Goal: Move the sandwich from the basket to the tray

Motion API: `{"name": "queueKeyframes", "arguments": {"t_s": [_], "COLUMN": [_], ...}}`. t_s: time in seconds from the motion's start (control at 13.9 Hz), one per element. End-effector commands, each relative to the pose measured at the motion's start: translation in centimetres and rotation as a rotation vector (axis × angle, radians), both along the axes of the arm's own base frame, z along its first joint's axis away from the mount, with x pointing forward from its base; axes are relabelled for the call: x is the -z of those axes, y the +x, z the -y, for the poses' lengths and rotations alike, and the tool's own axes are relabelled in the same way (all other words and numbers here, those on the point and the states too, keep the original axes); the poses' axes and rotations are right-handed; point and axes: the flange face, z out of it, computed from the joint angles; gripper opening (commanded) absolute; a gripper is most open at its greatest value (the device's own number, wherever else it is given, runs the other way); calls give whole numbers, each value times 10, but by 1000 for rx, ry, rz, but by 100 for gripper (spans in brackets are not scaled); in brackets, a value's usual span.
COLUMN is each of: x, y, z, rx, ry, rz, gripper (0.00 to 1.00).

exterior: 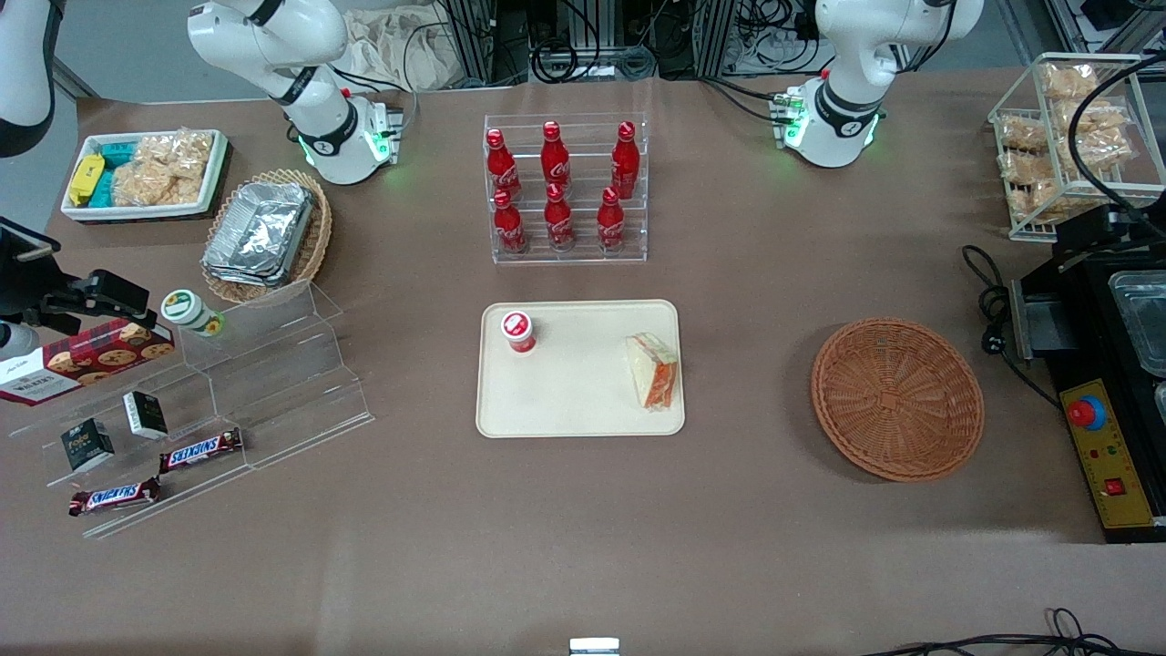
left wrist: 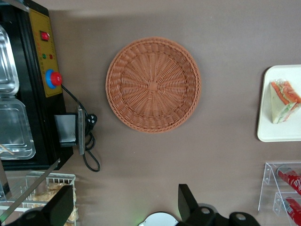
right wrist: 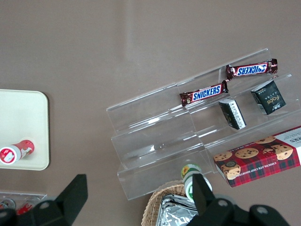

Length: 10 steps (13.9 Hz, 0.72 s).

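The sandwich [exterior: 652,369] lies on the cream tray [exterior: 583,392], at the tray's end toward the working arm, orange-red cut edge showing. It also shows in the left wrist view [left wrist: 283,101] on the tray [left wrist: 277,132]. The reddish-brown wicker basket [exterior: 897,398] is empty, beside the tray toward the working arm's end; the left wrist view [left wrist: 153,84] looks down on it. My left gripper [left wrist: 124,207] is open and empty, high above the table, farther from the front camera than the basket. It is at the right edge of the front view.
A small red-lidded cup [exterior: 518,331] stands on the tray. A clear rack of red bottles [exterior: 565,187] stands farther back. A black machine with a red button [exterior: 1111,410] and a wire rack of snack bags [exterior: 1066,146] lie at the working arm's end.
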Motion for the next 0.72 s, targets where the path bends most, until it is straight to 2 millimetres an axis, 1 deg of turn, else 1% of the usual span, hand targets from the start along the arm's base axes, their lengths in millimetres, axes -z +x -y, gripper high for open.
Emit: {"name": "queueKeyframes", "arguments": {"t_s": [0.0, 0.29, 0.65], "x": [8, 15, 10], "y": [-10, -32, -33], "z": [2, -2, -1], "rx": [18, 17, 13], "ry": [-24, -36, -26], "rz": [-2, 31, 32], "gripper": [100, 100, 100]}}
